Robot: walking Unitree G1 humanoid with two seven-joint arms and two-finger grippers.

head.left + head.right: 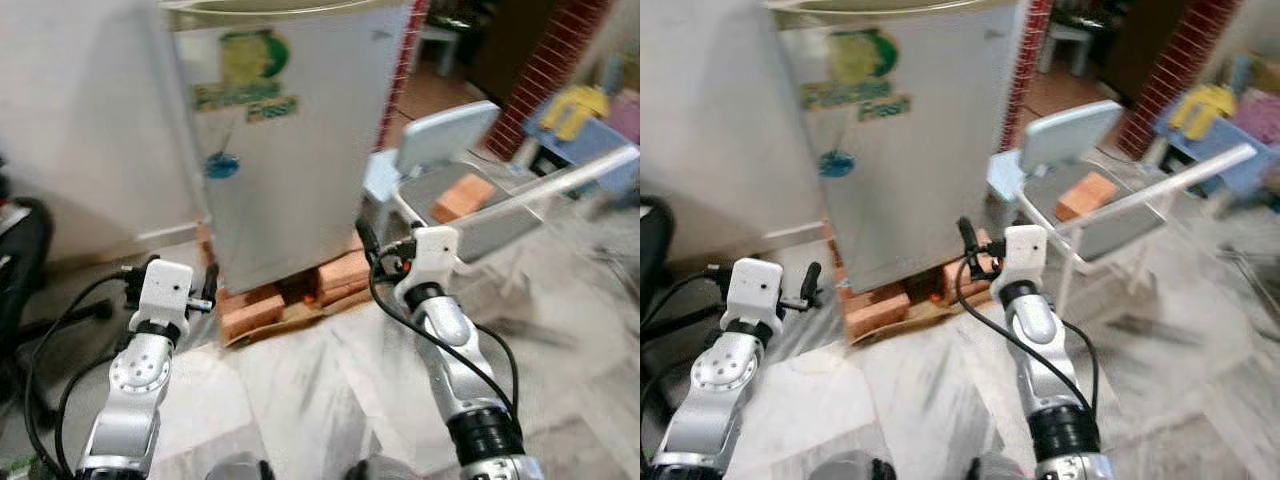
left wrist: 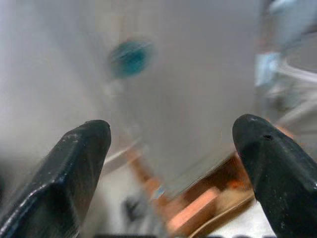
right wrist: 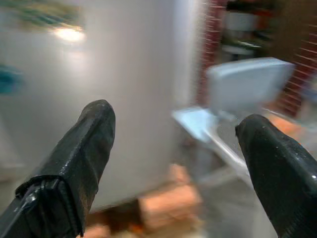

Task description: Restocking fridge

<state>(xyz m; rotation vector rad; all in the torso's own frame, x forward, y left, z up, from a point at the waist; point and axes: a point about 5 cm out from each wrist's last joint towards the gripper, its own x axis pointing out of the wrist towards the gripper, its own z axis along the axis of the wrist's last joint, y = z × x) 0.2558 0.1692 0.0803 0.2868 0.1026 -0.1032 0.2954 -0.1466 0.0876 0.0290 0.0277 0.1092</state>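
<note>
Left wrist view shows the left gripper (image 2: 171, 148) spread wide and empty; the right gripper (image 3: 173, 148) is likewise parted, holding nothing. Both face the fridge (image 1: 290, 150), which stands shut on bricks (image 1: 255, 310) just ahead. Its door looks rigid, smooth and probably sealed tight; through the blur, the edge nearest the chair (image 1: 440, 170) seems the likeliest purchase.

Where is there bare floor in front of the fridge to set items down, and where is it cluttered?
Bare marble floor lies between the two arms, before the fridge on its bricks. The right side is crowded by a chair and white rail; cables trail at left.
</note>
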